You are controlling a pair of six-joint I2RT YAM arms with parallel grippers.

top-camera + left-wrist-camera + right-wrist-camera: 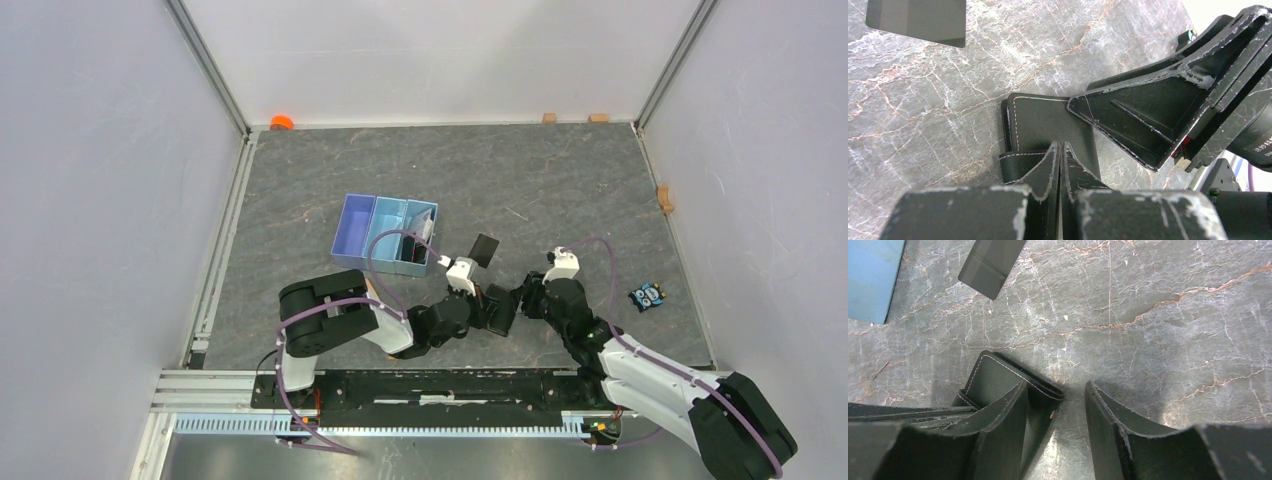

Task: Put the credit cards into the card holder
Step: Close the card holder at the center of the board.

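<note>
On the grey marbled table [560, 180], the card holder [1040, 120] is lying between both arms. The left gripper [1060, 148] is sitting closed over its tab, the right gripper [1055, 390] is straddling its corner half-open, and the black card [993, 262] is lying just beyond.

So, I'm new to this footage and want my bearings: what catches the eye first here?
Both arms converge on the black card holder just ahead of their bases: the left gripper, shut, sits at its snap tab, and the right gripper, open, has one finger over it. Just beyond lies a black card, right of a light blue tray.
</note>
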